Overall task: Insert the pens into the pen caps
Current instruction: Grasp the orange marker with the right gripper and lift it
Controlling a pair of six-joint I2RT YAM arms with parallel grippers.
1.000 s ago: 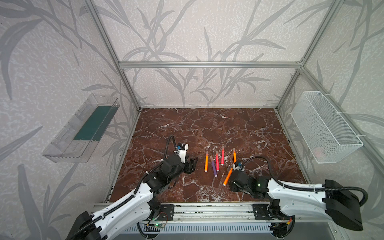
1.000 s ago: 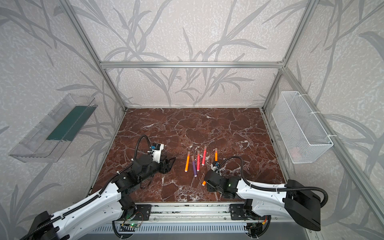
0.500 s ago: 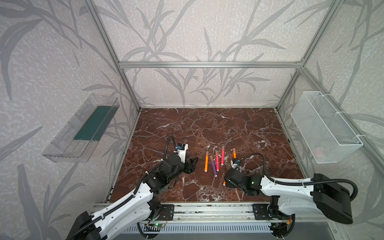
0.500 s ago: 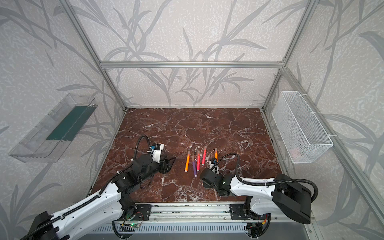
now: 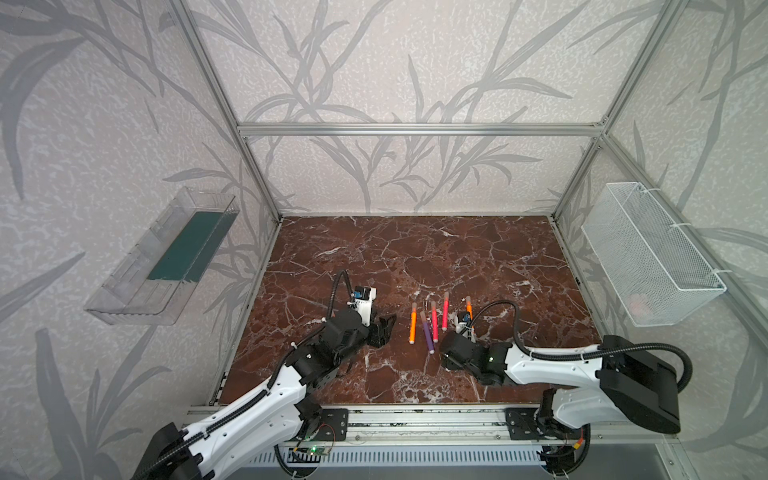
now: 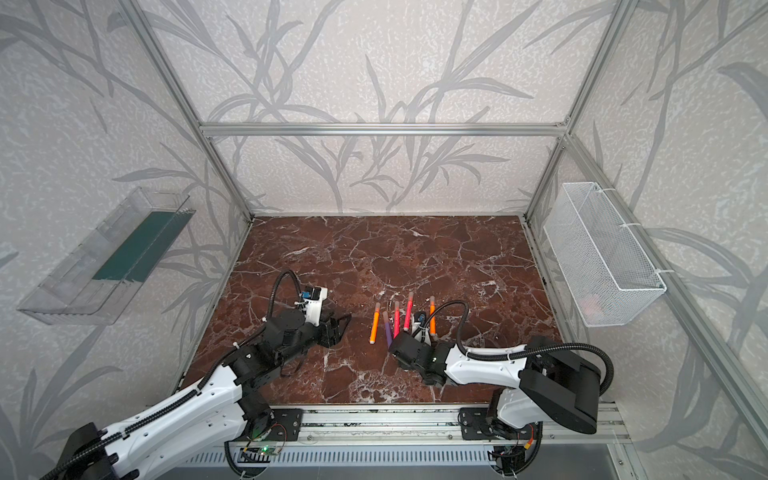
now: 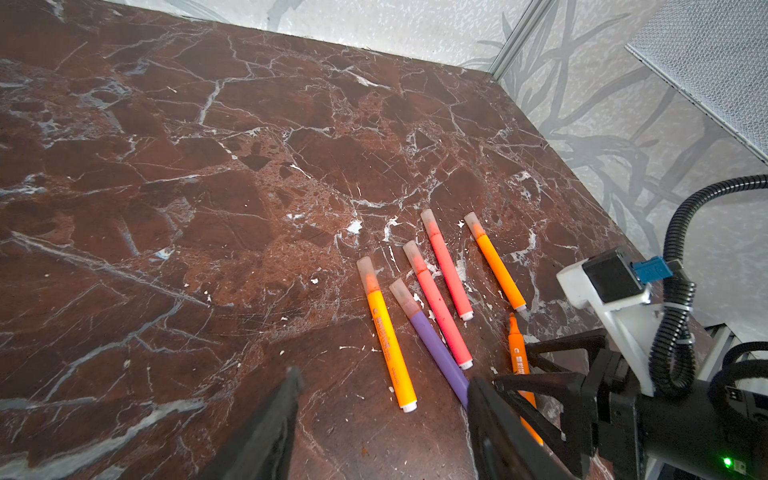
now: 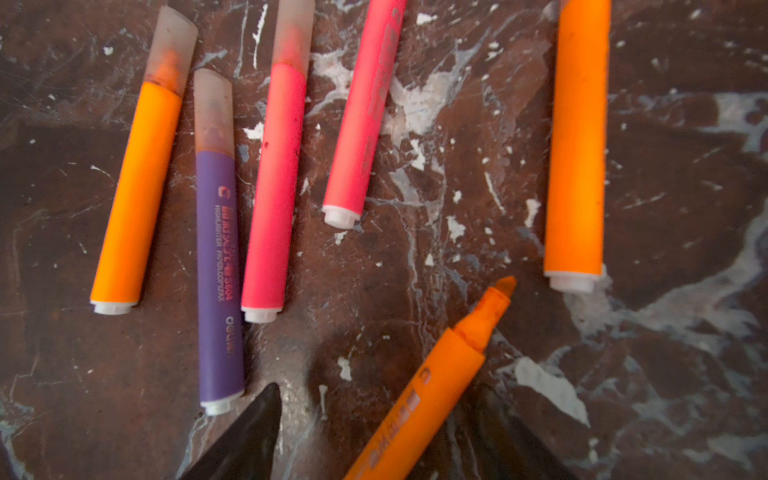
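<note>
Along the barrel of the slim purple marker pen [image 8: 218,257], pink print is showing you "HIGHLIGHTER" and "S604"; the remaining lettering is blurring past reading. That pen is lying in a loose row of five on the near half of the dark red marbled bench [image 5: 457,257], between your two arms: an orange pen [image 8: 137,191], the purple one, two pink-red pens [image 8: 276,178], and a second orange pen [image 8: 577,145] set a little apart. Each is wearing a short translucent peach cap [image 8: 172,45] on its far end and showing a white plug at the near end. The sixth, an uncapped orange pen [image 8: 436,390], is lying with its wedge tip bare between the fingers of your right claw [image 8: 376,395], which are standing wide with a gap beside the barrel, not pinching it. Your left claw [image 7: 384,377] is hovering wide and empty. Since a second ago your right arm has been swinging in toward the row, and the top views are now hiding the bare pen under it.
</note>
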